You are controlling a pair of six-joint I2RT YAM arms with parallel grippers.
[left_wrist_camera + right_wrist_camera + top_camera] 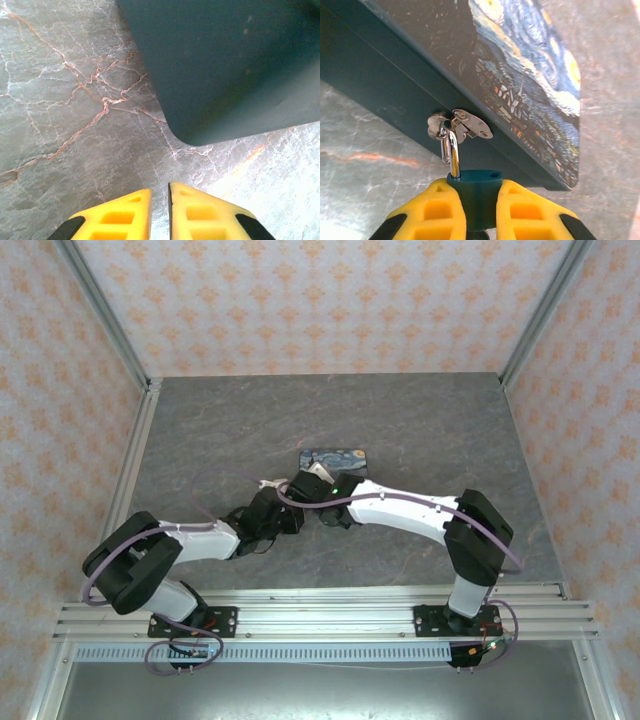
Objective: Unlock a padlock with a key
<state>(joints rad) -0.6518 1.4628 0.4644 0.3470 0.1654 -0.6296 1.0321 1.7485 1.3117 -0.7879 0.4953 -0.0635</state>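
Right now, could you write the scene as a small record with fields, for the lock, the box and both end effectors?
Padlock: tiny teal-blue padlock, its silvery shackle hooked through the hasp
Box: rectangular blue Starry Night tin, held up off the grey marbled table
Right end effector: shut on the padlock body
Left end effector: shut, nothing between its fingers, near the tin's corner

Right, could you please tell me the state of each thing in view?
Small teal-blue padlock: gripped, shackle hooked through silvery hasp, one shackle hole empty.
Rectangular Starry Night painted tin: lid closed.
Left gripper: shut, holding nothing visible.
Right gripper: shut on padlock.
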